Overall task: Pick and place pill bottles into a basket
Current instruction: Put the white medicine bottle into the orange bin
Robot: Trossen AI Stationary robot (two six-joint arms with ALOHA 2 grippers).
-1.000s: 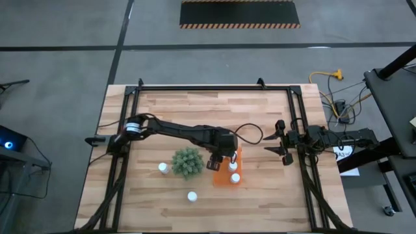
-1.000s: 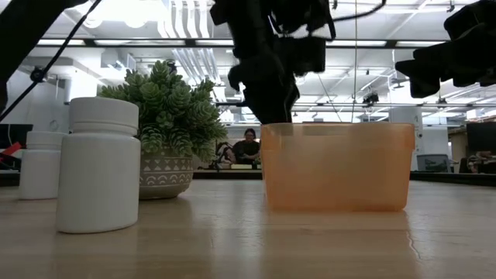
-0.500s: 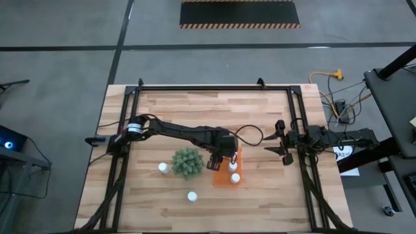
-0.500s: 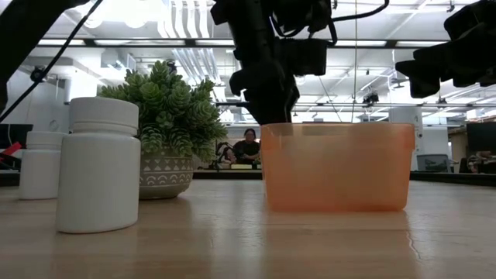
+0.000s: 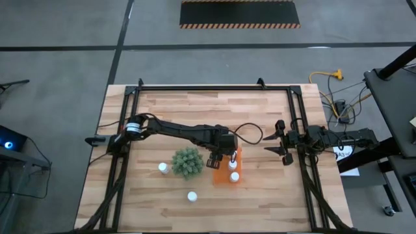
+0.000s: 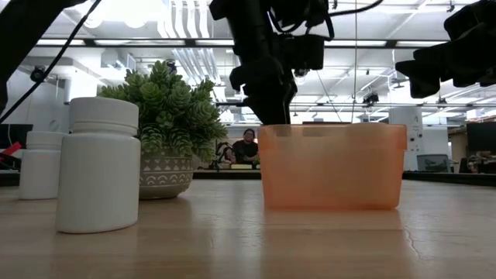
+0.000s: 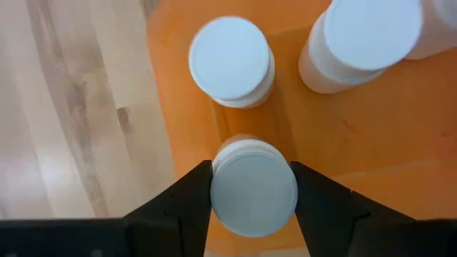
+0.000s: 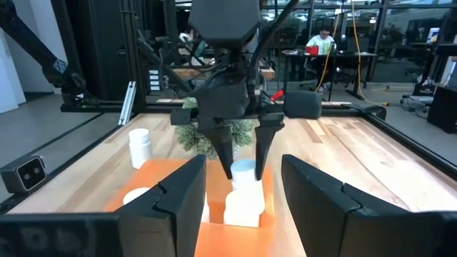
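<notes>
left gripper (image 7: 253, 187) clamped on a white-capped pill bottle (image 7: 253, 194), a finger pressing each flank, hanging upright over the orange basket (image 7: 371, 150) beside the plant (image 5: 187, 162). probably just above the basket floor, hard to tell. three more bottles (image 7: 230, 60) standing inside. two others (image 5: 163, 168) out on the table (image 5: 214, 110). right gripper (image 5: 281, 147) parked open at the table's right edge.

Plant (image 5: 187, 162) crowds my left gripper (image 7: 253, 187) beside the basket (image 5: 223, 179); three bottles (image 7: 230, 61) fill the space ahead. Table (image 5: 214, 110) beyond lies open.
</notes>
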